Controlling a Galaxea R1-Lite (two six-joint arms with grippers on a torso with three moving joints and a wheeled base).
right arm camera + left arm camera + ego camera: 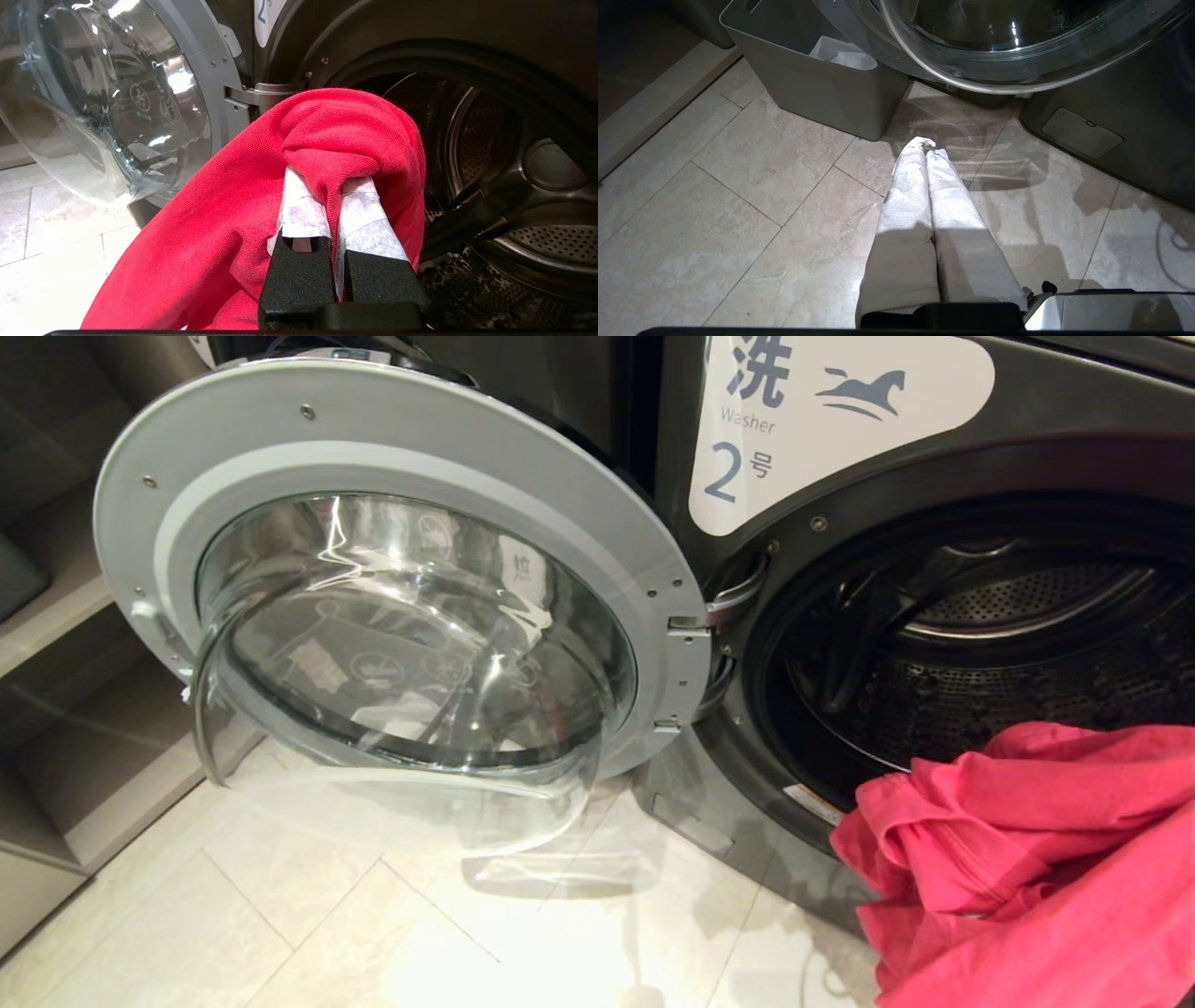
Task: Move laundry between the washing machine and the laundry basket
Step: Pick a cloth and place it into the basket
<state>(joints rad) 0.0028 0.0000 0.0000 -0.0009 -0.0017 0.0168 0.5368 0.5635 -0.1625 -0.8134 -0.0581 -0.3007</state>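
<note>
- You are holding the red garment (243, 210) in the right gripper (334, 205), which is clamping shut on a fold of it; the rest is draping down and back below the gripper.
- You are facing the drum opening (504, 186) straight ahead of that gripper, close by, with the open door (392, 588) off to its left.
- Your left gripper (924, 154) is hanging closed and empty over the floor (738, 224), the grey laundry basket (822, 88) ahead of it.
</note>
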